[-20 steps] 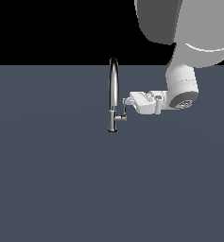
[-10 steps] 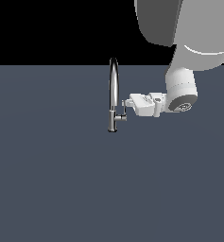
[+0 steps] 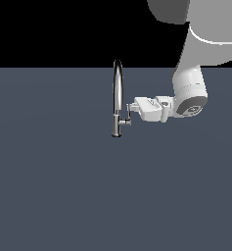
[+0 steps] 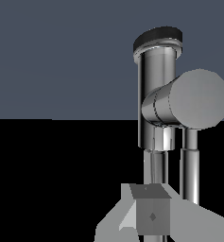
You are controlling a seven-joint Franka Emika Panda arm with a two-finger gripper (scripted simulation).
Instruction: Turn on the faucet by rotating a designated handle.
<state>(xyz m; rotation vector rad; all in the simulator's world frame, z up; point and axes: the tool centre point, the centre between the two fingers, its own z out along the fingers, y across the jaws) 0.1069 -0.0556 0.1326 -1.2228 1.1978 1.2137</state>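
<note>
The chrome faucet (image 3: 117,93) stands upright on the grey floor, its arched spout rising high. From its base a short stub carries the handle (image 3: 128,115), a thin lever blade pointing up. My gripper (image 3: 129,105) reaches in level from the exterior view's right, with its fingertips at the top of the blade, touching it or very close. In the wrist view the faucet base (image 4: 157,94) and the stub's round end cap (image 4: 198,99) loom close, and the handle blade (image 4: 190,165) runs beside the spout. The gripper's fingers (image 4: 151,210) sit together, shut on nothing.
A flat dark grey floor (image 3: 63,186) spreads all around the faucet. The white arm (image 3: 191,93) comes down from the upper part of the exterior view's right. Black background lies beyond the floor's far edge.
The gripper has sunk slightly and stays against the top of the handle. The handle and faucet look unmoved.
</note>
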